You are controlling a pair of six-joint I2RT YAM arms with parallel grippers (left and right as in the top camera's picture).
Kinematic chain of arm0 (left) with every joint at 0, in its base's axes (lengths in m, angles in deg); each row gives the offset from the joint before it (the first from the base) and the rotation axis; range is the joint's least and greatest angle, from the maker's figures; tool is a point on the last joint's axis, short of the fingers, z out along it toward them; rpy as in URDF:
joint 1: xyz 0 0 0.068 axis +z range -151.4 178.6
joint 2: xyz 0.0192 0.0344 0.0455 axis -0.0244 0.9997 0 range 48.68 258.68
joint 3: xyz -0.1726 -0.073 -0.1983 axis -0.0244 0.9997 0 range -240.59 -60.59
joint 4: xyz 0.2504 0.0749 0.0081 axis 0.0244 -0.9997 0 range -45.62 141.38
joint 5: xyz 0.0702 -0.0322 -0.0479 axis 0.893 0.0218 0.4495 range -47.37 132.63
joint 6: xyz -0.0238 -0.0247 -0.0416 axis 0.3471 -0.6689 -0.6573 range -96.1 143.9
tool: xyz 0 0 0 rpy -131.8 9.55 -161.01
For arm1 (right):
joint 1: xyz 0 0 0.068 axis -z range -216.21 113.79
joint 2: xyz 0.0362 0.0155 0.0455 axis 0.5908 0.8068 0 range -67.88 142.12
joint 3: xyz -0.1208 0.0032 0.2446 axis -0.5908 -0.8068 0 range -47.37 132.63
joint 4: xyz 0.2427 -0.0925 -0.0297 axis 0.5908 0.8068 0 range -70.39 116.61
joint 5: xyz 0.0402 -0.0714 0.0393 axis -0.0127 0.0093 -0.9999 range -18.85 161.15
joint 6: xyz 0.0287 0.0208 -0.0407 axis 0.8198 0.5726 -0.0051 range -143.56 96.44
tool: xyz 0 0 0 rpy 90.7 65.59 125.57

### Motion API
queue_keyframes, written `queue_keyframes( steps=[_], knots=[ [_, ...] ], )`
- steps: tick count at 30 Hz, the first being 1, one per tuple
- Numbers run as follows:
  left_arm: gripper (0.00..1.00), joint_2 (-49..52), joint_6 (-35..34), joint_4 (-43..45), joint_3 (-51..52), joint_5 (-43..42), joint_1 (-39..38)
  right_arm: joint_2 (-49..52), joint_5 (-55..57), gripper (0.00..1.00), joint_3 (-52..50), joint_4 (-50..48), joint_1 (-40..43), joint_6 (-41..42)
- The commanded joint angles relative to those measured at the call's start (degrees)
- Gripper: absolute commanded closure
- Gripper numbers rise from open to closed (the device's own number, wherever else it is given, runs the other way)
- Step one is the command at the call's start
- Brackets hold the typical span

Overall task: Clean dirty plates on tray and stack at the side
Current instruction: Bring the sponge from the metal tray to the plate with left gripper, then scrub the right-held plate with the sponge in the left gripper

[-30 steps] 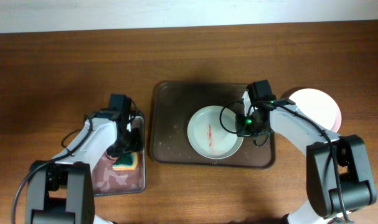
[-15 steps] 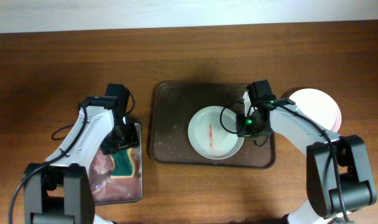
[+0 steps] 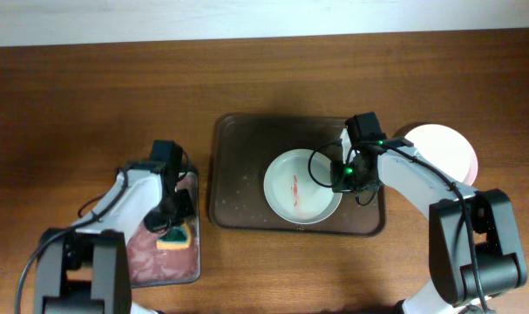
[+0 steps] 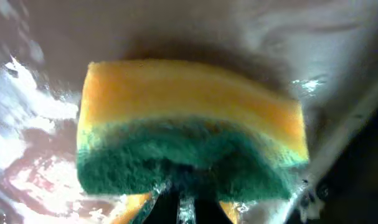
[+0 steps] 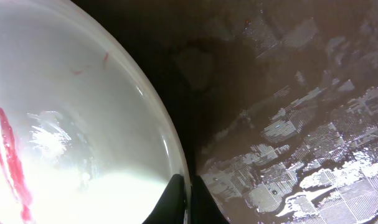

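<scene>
Presently: tray (image 3: 238, 166), frame centre, carries one red-streaked plate (image 3: 290, 187); right gripper (image 5: 187, 198) pinches its right rim. White plate (image 3: 447, 150) sits on bench (image 3: 90, 96), right edge. Left gripper (image 4: 181, 202) clamps sponge (image 4: 189, 124) within pan (image 3: 164, 266), lower left.

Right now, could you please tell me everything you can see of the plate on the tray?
The plate is round, white and shallow with a raised rim, glossy like glazed ceramic. A thin red streak marks its middle, with tiny red specks nearby. It lies flat, face up, on the right half of the dark brown tray. The right gripper pinches its right rim.
</scene>
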Motion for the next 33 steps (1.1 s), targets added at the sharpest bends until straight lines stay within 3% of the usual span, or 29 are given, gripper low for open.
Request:
queue_keyframes(
  steps=[1, 4, 9, 13, 15, 19, 24, 30, 33],
  knots=[
    [1.0, 0.9, 4.04, -7.04, -12.0, -2.54, -0.24, 1.29, 4.98, 0.96, -0.61, 0.61, 0.07, 0.26],
    [1.0, 0.9, 4.02, -12.55, -17.25, 1.51, -0.74, 1.29, 5.01, 0.96, -0.61, 0.72, 0.07, 0.26],
    [1.0, 0.9, 3.98, -12.04, -17.29, 1.44, -0.74, 1.29, 5.01, 0.96, -0.61, 0.68, 0.09, 0.26],
    [1.0, 0.9, 4.22, -12.02, -19.85, -12.5, -1.95, 1.29, 4.52, 0.96, -0.61, 0.7, 0.07, 0.24],
    [1.0, 0.9, 4.17, -7.34, -22.01, -20.76, -6.23, 1.29, 2.84, 0.96, -0.61, 0.7, 0.07, 0.22],
    [1.0, 3.17, -2.32, 7.52, -22.12, -25.81, -17.73, 1.29, -1.22, 0.96, -0.61, 0.7, 0.07, 0.26],
    [1.0, 15.63, -10.47, 22.82, -23.96, -33.64, -26.71, 1.29, -3.06, 0.96, -0.61, 0.7, -0.04, 0.28],
    [1.0, 28.39, -13.51, 22.64, -27.32, -33.03, -29.03, 1.29, -3.06, 0.96, -0.61, 0.72, -0.04, 0.31],
    [1.0, 29.88, -12.7, 11.52, -27.41, -23.63, -29.03, 1.29, -3.06, 0.96, -0.61, 0.7, -0.04, 0.7]
  ],
)
